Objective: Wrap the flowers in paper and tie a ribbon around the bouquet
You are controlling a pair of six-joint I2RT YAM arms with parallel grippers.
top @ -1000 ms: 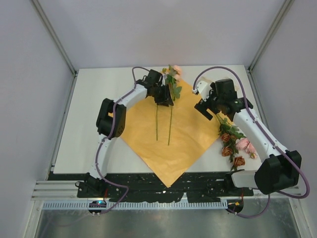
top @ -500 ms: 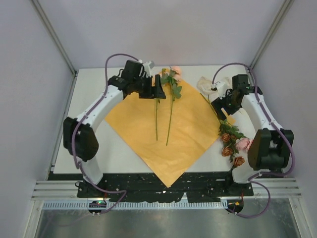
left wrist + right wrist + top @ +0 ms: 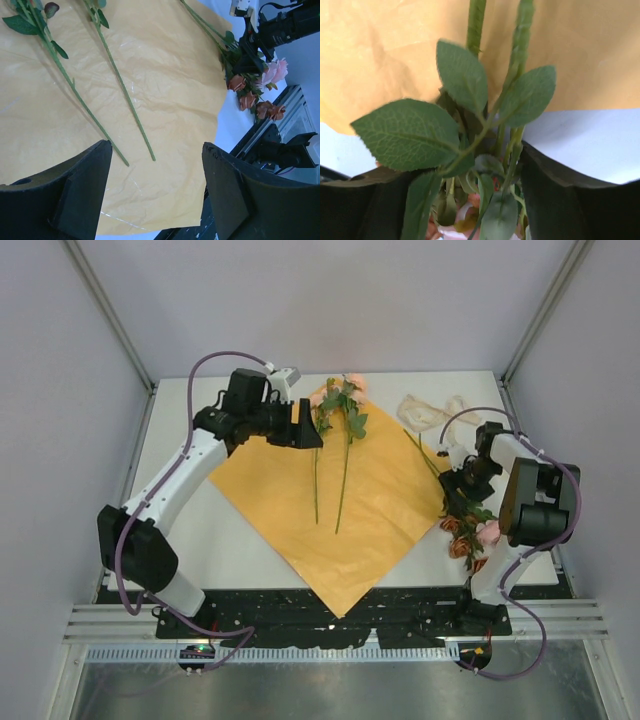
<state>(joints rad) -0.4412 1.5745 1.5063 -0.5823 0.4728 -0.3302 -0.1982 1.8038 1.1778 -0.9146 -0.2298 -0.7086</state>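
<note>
Care belongs on the stems: the right pincer [image 3: 480, 167], wide astride the flowers [image 3: 462, 540] lying at four o'clock of the paper [image 3: 380, 505] on the surface [image 3: 230, 540], should close on bare stalks, not leaves, while the left pincer [image 3: 157, 185] hangs wide and empty at eleven o'clock.

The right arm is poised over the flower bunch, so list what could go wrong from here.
1. The right jaws straddle leaves as well as stems of the flower bunch; closing here may pinch leaves, so stems could slip out.
2. That bunch's stems lie across the paper's right corner; lifting may drag or crease it and shift the two stems lying on it.
</note>
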